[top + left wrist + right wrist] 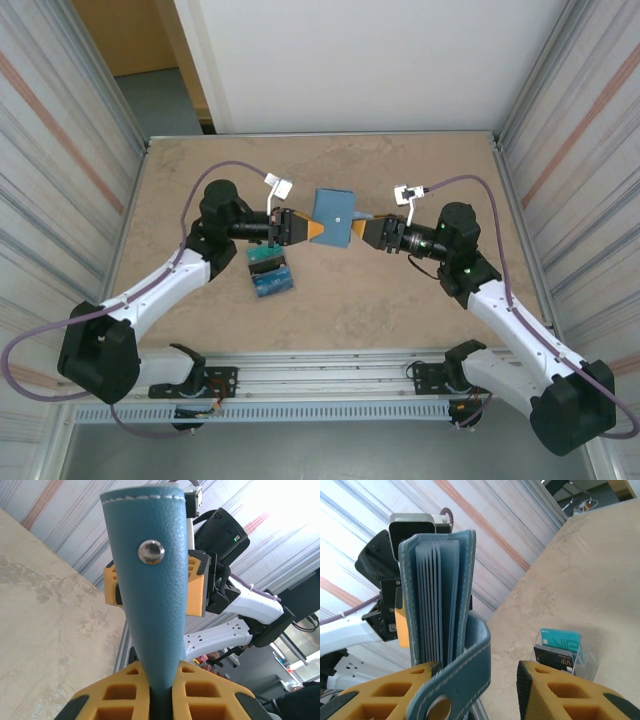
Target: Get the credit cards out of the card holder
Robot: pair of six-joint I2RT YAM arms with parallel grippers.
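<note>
Two arms meet over mid-table (400, 310), and the card holder (332, 212) is held up in the air between them, clear of the surface. Left gripper (312, 230) is clamped on the holder's left edge; its wrist view shows both fingers pinched tight on the blue cover, snap stud (151, 551) facing the camera. Right gripper (477, 680) has jaws apart, straddling the opposite edge: holder against one finger, gap to the other. Closing tab (465, 665) droops loose across that gap. Inner slots fan toward the right wrist camera; can't tell whether cards sit in them. Credit cards (272, 272), teal, black and blue, sit in a clear stand (587, 662) on the table, just beside the left wrist.
</note>
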